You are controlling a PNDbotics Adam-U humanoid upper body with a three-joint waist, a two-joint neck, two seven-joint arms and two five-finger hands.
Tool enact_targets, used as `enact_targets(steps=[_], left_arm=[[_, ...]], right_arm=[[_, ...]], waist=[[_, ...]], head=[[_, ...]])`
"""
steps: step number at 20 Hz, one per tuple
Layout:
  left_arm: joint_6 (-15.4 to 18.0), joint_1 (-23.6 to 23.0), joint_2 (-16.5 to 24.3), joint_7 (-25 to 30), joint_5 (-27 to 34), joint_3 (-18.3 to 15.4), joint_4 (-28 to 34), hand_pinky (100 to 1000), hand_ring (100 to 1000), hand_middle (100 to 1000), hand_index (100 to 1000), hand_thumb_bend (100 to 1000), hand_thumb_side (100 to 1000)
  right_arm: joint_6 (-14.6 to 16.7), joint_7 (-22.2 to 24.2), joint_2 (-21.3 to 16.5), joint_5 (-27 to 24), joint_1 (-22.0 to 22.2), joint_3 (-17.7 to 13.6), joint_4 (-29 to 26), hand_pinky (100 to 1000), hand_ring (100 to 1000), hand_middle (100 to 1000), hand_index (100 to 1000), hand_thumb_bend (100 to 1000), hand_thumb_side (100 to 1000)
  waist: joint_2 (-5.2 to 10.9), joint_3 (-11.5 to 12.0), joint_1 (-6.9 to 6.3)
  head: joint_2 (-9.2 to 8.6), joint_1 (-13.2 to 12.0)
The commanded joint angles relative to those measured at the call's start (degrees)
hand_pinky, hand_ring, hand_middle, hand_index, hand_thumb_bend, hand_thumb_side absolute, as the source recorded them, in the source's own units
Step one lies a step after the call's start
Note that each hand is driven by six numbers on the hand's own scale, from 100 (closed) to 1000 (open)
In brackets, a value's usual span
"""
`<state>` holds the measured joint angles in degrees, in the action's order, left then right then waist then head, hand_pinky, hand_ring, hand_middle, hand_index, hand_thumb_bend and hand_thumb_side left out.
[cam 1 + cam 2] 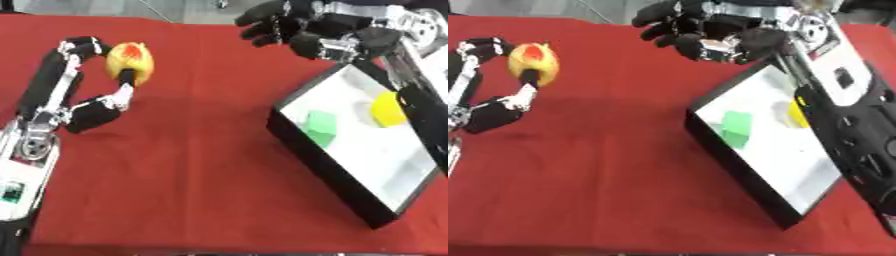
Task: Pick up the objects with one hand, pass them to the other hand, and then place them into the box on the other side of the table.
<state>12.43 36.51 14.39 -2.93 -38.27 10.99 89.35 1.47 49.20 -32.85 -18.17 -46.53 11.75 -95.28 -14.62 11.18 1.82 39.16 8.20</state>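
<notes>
A yellow fruit-like object with a red patch [129, 61] is held above the red table at the upper left. My left hand [96, 102] is shut on it, fingers over its top and thumb under it. My right hand [306, 27] hovers at the upper right, beyond the box's far corner, fingers held open and holding nothing. The black-walled box with a white floor [319, 160] sits askew on the right. Inside it lie a green block [320, 127] and a yellow object [387, 109], the latter partly hidden by my right arm.
The red cloth [184, 175] covers the table from the left hand to the box. My right forearm [850, 120] runs along the box's right side. A grey floor strip shows past the table's far edge.
</notes>
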Motion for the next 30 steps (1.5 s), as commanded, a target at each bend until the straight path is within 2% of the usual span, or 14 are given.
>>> enact_targets(steps=[1,8,14,18,30], left_arm=[[2.1,1.3,-0.5,-3.4,-1.6,0.7,0.0,890,712,522,640,100,422],[7.4,1.8,-2.1,-9.5,-3.7,2.5,-1.0,885,714,524,638,100,420],[10.4,2.5,-3.4,-11.4,-5.0,3.4,-1.1,876,716,528,638,100,401],[11.5,3.0,-4.2,-12.2,-6.3,3.8,-0.7,873,716,530,638,100,395],[13.9,4.1,-7.8,-13.5,-8.3,5.3,0.0,868,714,530,636,100,395]], right_arm=[[1.3,0.4,-0.1,1.7,-1.7,0.4,0.6,1000,1000,1000,1000,100,540],[4.7,1.7,1.4,5.0,-3.7,2.1,3.0,1000,1000,1000,1000,100,454],[6.6,2.1,3.0,7.6,-5.5,3.0,5.6,1000,1000,1000,1000,100,420],[6.3,0.7,4.0,9.3,-6.2,3.3,7.3,1000,1000,1000,1000,100,425],[3.4,-5.1,6.0,13.2,-8.1,4.1,10.1,1000,1000,1000,1000,100,343]], waist=[[1.05,0.2,0.75],[0.55,1.0,0.82],[-0.09,1.7,0.82],[-0.52,2.4,0.81],[-1.42,5.1,0.84]], head=[[-0.62,0.2],[-0.59,1.3],[-0.96,2.1],[-1.01,3.0],[-1.52,5.9]])
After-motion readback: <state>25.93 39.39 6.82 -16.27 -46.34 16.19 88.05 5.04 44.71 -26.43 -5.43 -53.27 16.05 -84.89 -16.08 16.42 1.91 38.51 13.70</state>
